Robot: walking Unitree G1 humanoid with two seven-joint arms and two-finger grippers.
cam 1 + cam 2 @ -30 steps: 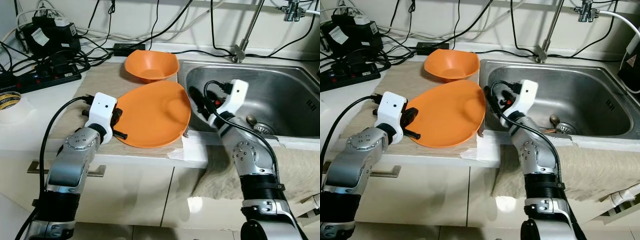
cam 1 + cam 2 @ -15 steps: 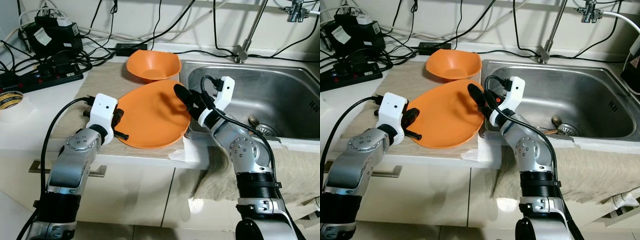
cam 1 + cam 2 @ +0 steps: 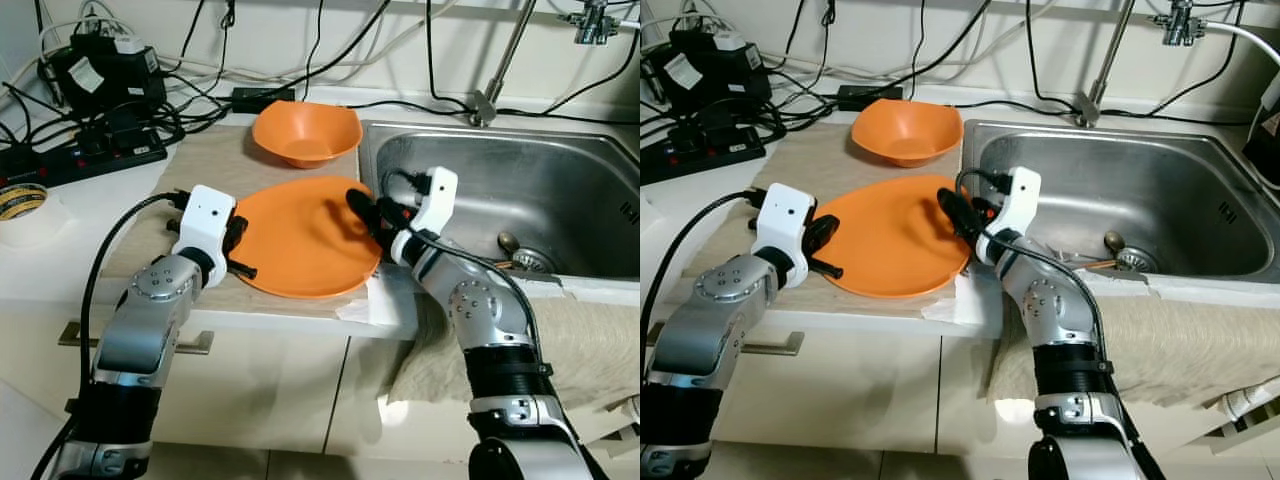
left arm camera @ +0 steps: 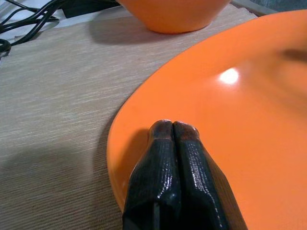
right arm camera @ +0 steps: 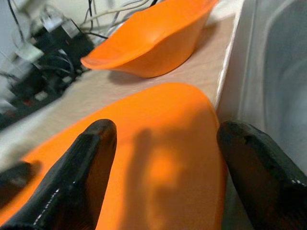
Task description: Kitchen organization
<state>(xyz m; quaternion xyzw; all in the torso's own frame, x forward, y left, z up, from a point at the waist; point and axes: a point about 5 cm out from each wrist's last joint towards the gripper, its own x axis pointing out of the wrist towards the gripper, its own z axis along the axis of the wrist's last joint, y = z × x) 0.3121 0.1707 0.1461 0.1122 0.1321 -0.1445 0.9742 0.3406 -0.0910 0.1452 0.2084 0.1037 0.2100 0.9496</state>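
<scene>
The plate [image 3: 303,240] lies flat on the beige mat [image 3: 210,165] at the counter's front, its rim at 3 o'clock reaching the sink [image 3: 560,190] edge and its 6 o'clock rim close to the mat's front edge. The left gripper [image 4: 171,128] sits on the plate's 9 o'clock rim; in the left wrist view its 2 fingers [image 4: 158,163] are pressed together with no gap, the tips over the orange surface just inside the rim. They do not pinch the rim.

The right gripper [image 3: 368,212] reaches in from the sink side over the plate's 3 o'clock edge. Its jaws are spread wide: in the right wrist view 1 finger [image 5: 86,163] hangs above the plate's inner surface and the other [image 5: 259,167] is out past the rim toward the sink, with the edge between them. No contact with the plate can be made out.

The bowl [image 3: 305,130] stands on the mat at 12 o'clock from the plate, a strip of bare mat between them. At 9 o'clock from the plate the mat is bare up to the left arm. A white cloth [image 3: 375,300] lies under the plate's 4 o'clock rim at the counter edge. A power strip [image 3: 80,155] and cables [image 3: 150,110] crowd the counter at 10 o'clock.
</scene>
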